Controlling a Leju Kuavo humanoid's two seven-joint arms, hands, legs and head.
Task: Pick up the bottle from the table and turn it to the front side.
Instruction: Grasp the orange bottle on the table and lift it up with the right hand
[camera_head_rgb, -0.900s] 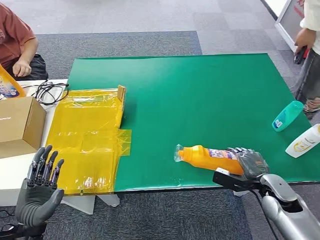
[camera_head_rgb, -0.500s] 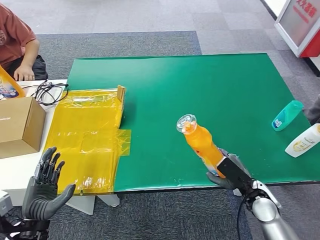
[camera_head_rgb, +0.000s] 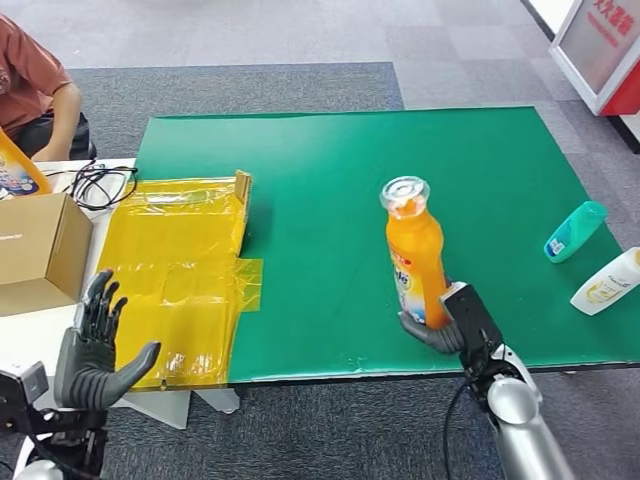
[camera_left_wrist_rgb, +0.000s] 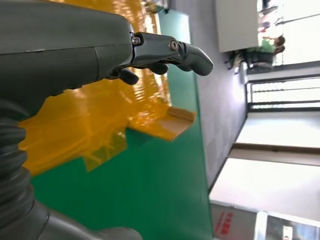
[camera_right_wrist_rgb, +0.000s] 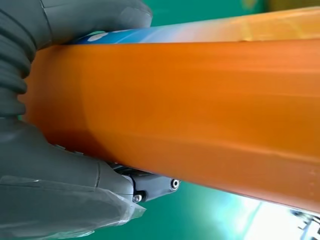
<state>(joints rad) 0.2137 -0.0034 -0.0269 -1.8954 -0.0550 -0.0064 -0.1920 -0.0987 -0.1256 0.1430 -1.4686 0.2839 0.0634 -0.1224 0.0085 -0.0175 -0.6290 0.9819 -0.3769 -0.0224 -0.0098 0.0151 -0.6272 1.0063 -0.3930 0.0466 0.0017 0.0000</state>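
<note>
Holding the orange bottle (camera_head_rgb: 415, 258) by its lower body, the right robot hand (camera_head_rgb: 445, 325) has it raised off the green surface (camera_head_rgb: 317, 200), right of centre in the lower half of the head view. The bottle stands nearly upright, clear cap uppermost, with part of a printed label showing on its lower left side. In the right wrist view the thick thumb and darker fingers (camera_right_wrist_rgb: 153, 185) wrap around the orange body (camera_right_wrist_rgb: 181, 110), so the grasp looks firm.

The lift seems done, and the step in hand is the turn: the label faces partly sideways, so the next move probably calls for rotating the wrist until the label faces forward, keeping the bottle upright and the hold steady so it does not slip.

The left robot hand (camera_head_rgb: 98, 345) hangs at the lower left of the frame with its fingers spread, holding nothing, overlapping the lower left edge of the yellow plastic sheet (camera_head_rgb: 173, 270).

Two other bottles, one teal (camera_head_rgb: 575, 230) and one white (camera_head_rgb: 607, 282), lie at the right edge, well apart from the held one.
</note>
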